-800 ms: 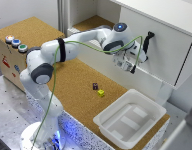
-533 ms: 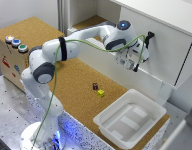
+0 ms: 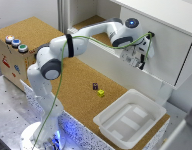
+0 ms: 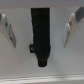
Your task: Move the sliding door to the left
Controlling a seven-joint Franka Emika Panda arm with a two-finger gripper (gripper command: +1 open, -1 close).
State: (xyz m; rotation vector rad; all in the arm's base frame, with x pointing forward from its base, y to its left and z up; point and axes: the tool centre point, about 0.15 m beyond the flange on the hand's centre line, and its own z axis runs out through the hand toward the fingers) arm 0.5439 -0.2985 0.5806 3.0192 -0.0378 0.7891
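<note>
The sliding door [image 3: 166,50] is a flat white panel covering the cabinet's half toward the exterior view's right. My gripper [image 3: 140,56] is close to its face. In the wrist view the door [image 4: 55,62] fills the background, and its black handle [image 4: 41,32] stands as a vertical bar between my two fingers [image 4: 73,25]. The gripper [image 4: 40,31] is open, with the jaws straddling the handle and a gap on each side. The fingers do not touch the handle.
A white plastic tray [image 3: 128,120] sits on the cork tabletop [image 3: 71,82] below the door. Two small blocks, yellow [image 3: 101,92] and dark [image 3: 95,86], lie near it. A wooden box with coloured buttons [image 3: 13,55] stands at the exterior view's left. The cabinet's other half [image 3: 91,22] is open.
The wrist has shifted slightly toward the exterior view's right, nearer the door. The door has not moved.
</note>
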